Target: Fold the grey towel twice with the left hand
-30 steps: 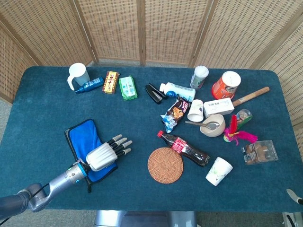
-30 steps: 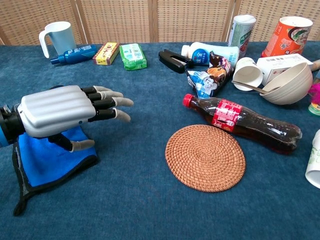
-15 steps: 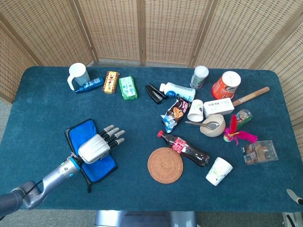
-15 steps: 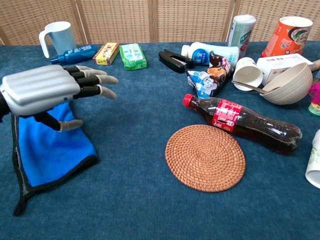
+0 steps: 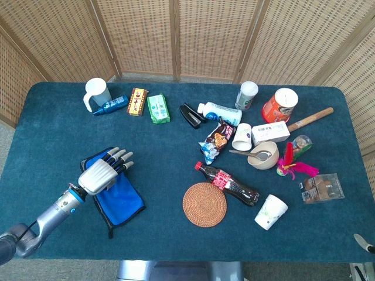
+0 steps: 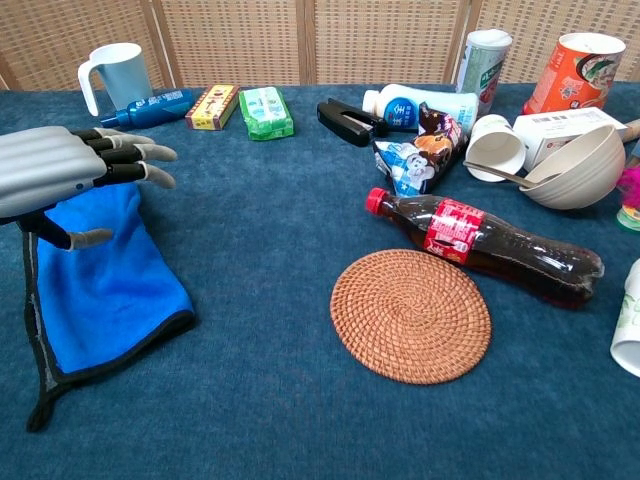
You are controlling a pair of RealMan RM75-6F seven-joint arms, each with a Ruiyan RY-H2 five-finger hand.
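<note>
Towel (image 5: 120, 196) lies at the table's (image 5: 176, 140) left front, already doubled into a narrow blue strip with dark edging. Over its far end the left hand (image 5: 99, 174) hovers, fingers spread, holding nothing. Judging by this, a second fold remains: pinch one short end and carry it over the other.

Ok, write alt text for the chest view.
The left hand, fingers spread and holding nothing, hovers over a folded blue towel on a dark blue table. To the right lie a round woven coaster and a cola bottle.
</note>
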